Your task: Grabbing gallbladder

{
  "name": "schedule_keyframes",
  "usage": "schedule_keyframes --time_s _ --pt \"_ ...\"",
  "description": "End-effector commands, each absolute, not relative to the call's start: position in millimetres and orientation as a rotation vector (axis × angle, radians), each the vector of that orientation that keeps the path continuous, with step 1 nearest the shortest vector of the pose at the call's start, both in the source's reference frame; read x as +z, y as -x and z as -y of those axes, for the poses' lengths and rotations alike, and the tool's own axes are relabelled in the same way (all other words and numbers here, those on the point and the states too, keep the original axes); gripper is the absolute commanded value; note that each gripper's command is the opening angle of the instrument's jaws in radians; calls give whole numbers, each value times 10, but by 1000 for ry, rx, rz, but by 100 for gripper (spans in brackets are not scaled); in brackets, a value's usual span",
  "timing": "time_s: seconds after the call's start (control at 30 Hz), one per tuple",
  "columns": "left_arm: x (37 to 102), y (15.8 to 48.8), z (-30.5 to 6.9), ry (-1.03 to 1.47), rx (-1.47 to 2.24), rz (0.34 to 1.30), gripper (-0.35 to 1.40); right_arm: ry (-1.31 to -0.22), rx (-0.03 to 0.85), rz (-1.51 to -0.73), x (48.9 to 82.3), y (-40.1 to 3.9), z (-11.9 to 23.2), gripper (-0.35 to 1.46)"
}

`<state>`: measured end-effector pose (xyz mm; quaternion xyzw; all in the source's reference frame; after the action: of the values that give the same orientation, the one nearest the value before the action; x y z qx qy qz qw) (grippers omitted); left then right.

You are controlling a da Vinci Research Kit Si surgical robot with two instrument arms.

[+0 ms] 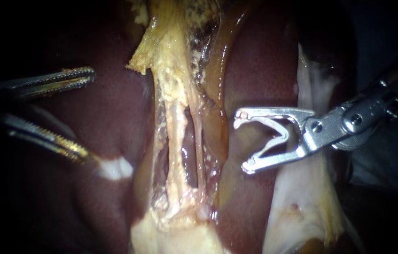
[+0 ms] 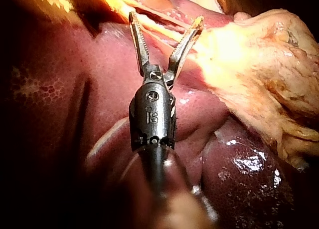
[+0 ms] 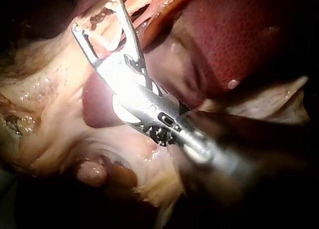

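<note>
A band of yellow fatty tissue (image 1: 168, 61) runs down the middle between dark red liver lobes (image 1: 109, 113). Two thin tubes (image 1: 176, 136) stretch side by side within it. I cannot tell which part is the gallbladder. My left instrument (image 1: 87, 115) hovers over the liver left of the band, serrated jaws wide open and empty. In the left wrist view those jaws (image 2: 167, 19) point at the yellow strands, beside a bulky yellow mass (image 2: 259, 64). My right instrument (image 1: 242, 141) stands right of the band, curved jaws open with a white V-shaped clip between them. The right wrist view also shows its jaws (image 3: 97, 14) open.
An amber, glistening fold (image 1: 217, 94) lies along the band's right side. Pale whitish membrane (image 1: 302, 202) hangs under and behind the right instrument. A small white patch (image 1: 114, 168) sits on the liver by the left instrument's lower jaw. Dark surroundings frame the field.
</note>
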<state>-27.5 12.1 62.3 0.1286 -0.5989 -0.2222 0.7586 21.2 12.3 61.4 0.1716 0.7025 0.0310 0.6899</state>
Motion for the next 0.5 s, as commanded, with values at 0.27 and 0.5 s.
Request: schedule_keyframes --time_s 0.27,0.5 --pt "616 288 -134 -354 -730 1253 93 -383 70 -1571 615 -212 -124 50" --pt "618 313 -155 -403 -958 1209 88 -383 69 -1571 615 -213 -123 50"
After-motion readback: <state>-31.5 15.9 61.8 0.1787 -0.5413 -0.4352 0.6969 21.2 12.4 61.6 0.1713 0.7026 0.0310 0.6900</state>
